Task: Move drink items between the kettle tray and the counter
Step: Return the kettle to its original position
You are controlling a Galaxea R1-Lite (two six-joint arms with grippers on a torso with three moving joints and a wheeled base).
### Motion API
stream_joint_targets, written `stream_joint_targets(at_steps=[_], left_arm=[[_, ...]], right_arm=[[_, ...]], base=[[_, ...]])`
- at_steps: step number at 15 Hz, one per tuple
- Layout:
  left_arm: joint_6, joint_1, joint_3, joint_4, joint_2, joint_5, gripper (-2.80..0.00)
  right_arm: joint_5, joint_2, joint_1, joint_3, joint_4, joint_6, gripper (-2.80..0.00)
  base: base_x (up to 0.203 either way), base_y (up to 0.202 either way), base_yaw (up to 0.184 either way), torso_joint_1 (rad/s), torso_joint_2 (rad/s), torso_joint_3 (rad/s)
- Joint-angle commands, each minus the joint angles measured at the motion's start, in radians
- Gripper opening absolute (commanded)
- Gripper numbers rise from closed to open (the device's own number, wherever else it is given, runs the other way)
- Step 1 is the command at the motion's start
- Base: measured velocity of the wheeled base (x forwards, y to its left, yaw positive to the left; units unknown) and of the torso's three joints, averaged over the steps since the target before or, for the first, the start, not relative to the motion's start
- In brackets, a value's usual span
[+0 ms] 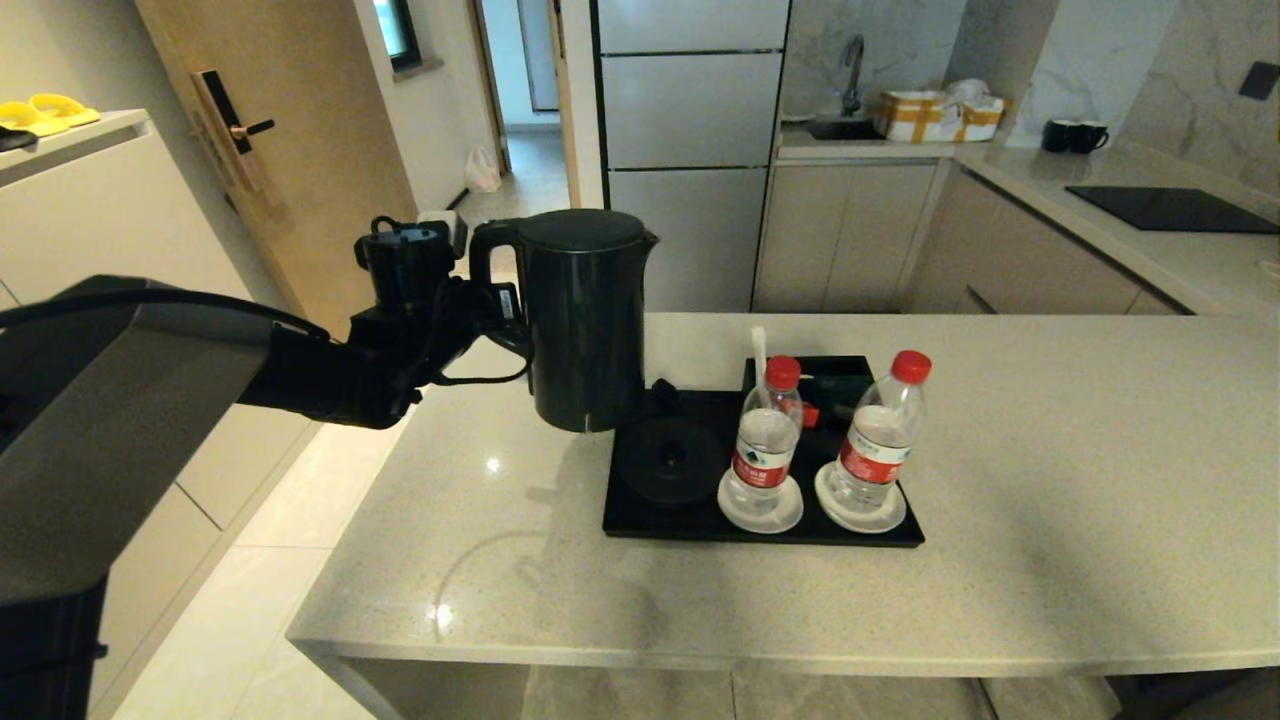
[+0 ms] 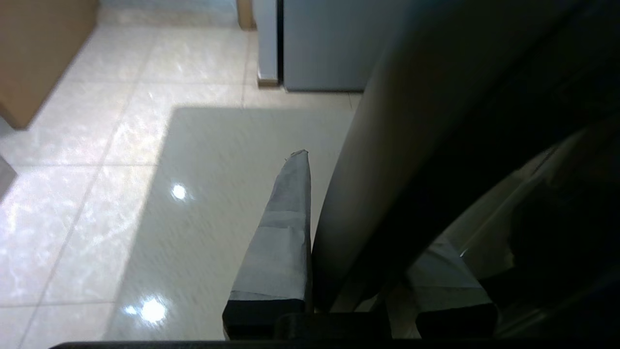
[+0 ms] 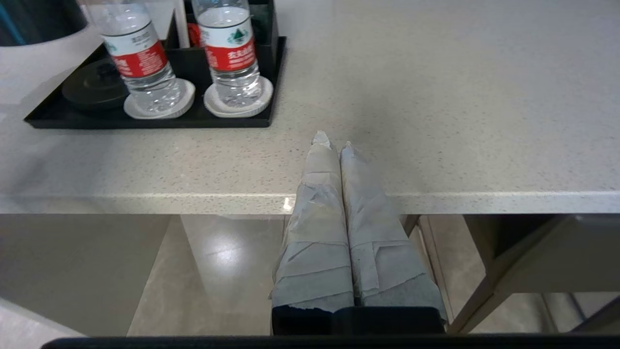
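The black kettle [image 1: 585, 320] hangs in the air above the beige counter [image 1: 1050, 480], just left of the black kettle tray [image 1: 640, 525]. My left gripper [image 1: 505, 315] is shut on its loop handle [image 2: 411, 145], with one taped finger [image 2: 283, 232] pressed against it. The round kettle base [image 1: 672, 460] on the tray is bare. Two water bottles [image 1: 765, 435] [image 1: 880, 435] with red caps stand on the tray's white saucers. My right gripper [image 3: 334, 143] is shut on nothing, at the counter's near edge, right of the tray [image 3: 145, 121]; it is out of the head view.
Sachets fill the tray's rear compartment [image 1: 835, 380]. A farther counter with a black hob [image 1: 1170, 208], two dark mugs [image 1: 1075, 135] and a sink runs along the back right. Tiled floor [image 1: 260, 560] lies beyond the counter's left edge.
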Motion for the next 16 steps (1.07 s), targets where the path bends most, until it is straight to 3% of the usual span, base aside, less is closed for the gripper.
stream_joint_targets(at_steps=[1, 8, 16], left_arm=[[-0.001, -0.029, 0.065, -0.014, -0.032, -0.004, -2.80], [0.003, -0.100, 0.197, -0.105, -0.042, -0.011, -2.80], [0.000, -0.147, 0.267, -0.124, -0.064, -0.011, -2.80]], right_arm=[[0.000, -0.002, -0.001, 0.001, 0.000, 0.000, -2.80], [0.000, -0.002, 0.000, 0.000, 0.000, 0.000, -2.80], [0.000, -0.002, 0.001, 0.001, 0.000, 0.000, -2.80]], base=[[0.000, 0.000, 0.000, 0.000, 0.00, 0.000], [0.000, 0.000, 0.000, 0.000, 0.00, 0.000], [0.000, 0.000, 0.000, 0.000, 0.00, 0.000]])
